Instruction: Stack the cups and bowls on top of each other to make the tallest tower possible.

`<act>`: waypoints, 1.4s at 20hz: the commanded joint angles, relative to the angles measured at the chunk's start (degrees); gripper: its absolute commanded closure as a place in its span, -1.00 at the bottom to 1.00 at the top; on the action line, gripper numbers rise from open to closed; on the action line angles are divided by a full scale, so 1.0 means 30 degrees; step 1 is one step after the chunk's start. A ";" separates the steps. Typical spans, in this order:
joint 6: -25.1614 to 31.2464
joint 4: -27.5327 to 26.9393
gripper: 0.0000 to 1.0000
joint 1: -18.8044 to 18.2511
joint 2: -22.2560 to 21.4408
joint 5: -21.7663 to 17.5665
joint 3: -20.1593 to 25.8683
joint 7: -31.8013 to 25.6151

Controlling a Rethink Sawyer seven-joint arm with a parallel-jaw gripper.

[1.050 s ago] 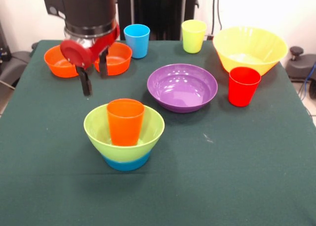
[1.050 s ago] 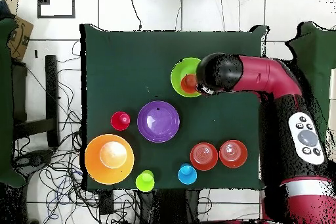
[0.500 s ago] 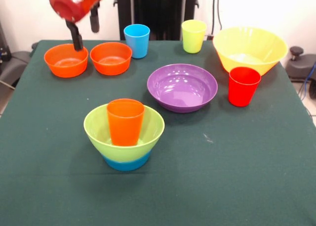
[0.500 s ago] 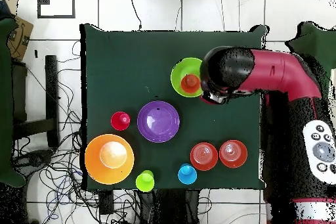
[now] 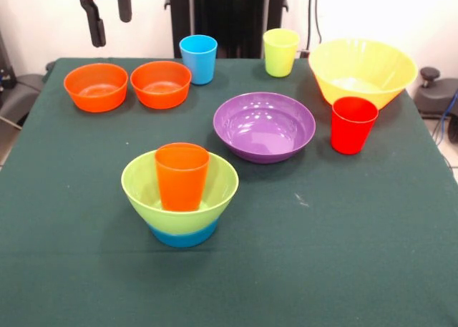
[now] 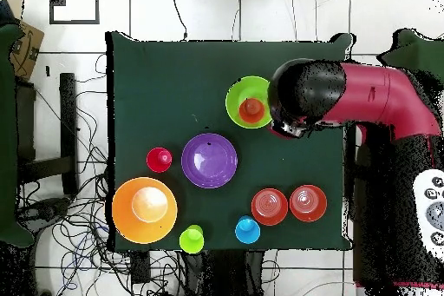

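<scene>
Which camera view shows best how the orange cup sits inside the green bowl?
The front view: the orange cup stands upright in the green bowl, its rim above the bowl's. The overhead view shows only an orange disc inside a green ring.

Front view: gripper (image 5: pixel 107 19) cut off by the top edge at upper left; only two dark fingers (image 5: pixel 93 28) and a scrap of red housing show. Arm above them out of frame.

Small blue bowl (image 5: pixel 184 234): only its lower band shows under the lime green bowl (image 5: pixel 147 191); its rim and inside are hidden. Orange cup (image 5: pixel 182 177) base hidden behind the green bowl's near wall.

Red cup (image 5: pixel 353 124) covers part of the yellow bowl (image 5: pixel 362 69) lower wall.

Overhead view: blue bowl fully hidden beneath the green bowl. Gripper hidden under the arm (image 6: pixel 364 106); arm cut off at the right edge.
</scene>
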 commanded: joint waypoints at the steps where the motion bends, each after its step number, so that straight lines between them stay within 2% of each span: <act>1: -0.1522 0.2757 -1.00 -0.0403 0.0605 -0.0830 0.0874 -0.1440; 11: -0.2853 0.3653 -1.00 -0.0532 0.0709 -0.1124 0.0735 -0.0569; 18: -0.4493 0.4347 -1.00 -0.0647 0.1026 -0.1356 0.0616 -0.0057; 28: -0.4480 0.4278 -1.00 -0.0455 0.1232 -0.1099 0.0576 0.0181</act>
